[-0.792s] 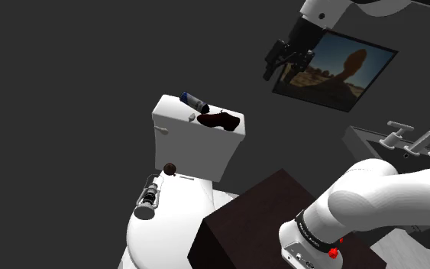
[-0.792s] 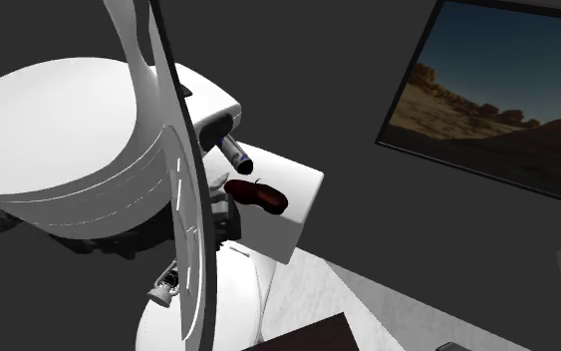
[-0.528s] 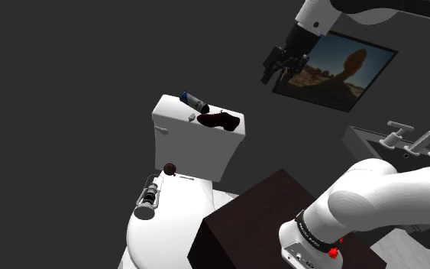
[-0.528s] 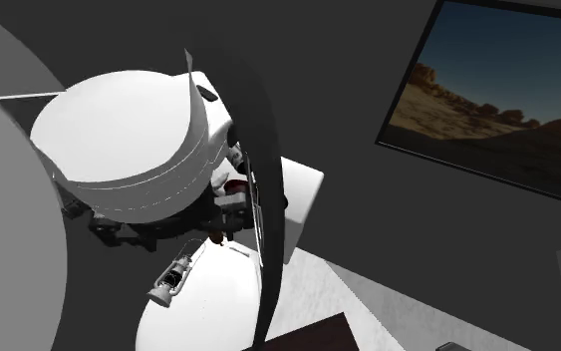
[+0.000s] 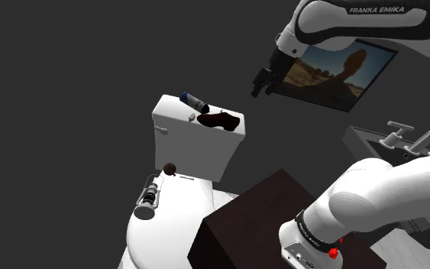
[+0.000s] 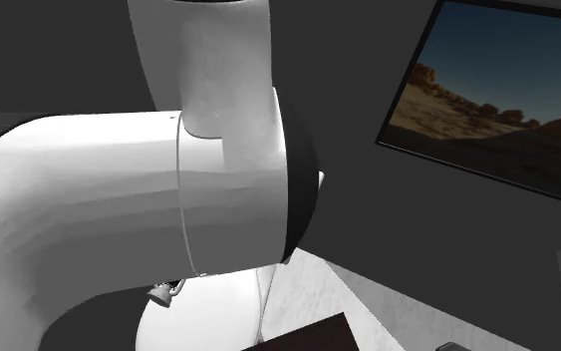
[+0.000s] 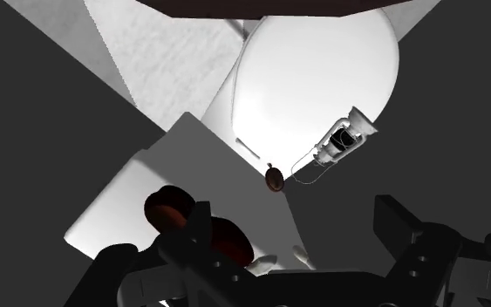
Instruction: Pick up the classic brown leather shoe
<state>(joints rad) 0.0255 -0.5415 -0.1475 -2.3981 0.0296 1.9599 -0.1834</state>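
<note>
Shoulder view: the dark red-brown shoe (image 5: 218, 121) lies on the toilet tank (image 5: 194, 141), next to a can (image 5: 193, 102). Its long side runs along the tank top. I cannot tell which end is the toe. The pincer (image 5: 263, 82) hangs high, far from it.

Wrist view: the pincer (image 7: 296, 235) is wide open and holds nothing. The shoe (image 7: 169, 208) lies past it, untouched.

There's the shoe (image 5: 218, 120), dark reddish-brown, lying untouched on top of the white toilet tank (image 5: 181, 139), at the shoulder view's right end, just beside a tube (image 5: 194, 102)
</note>
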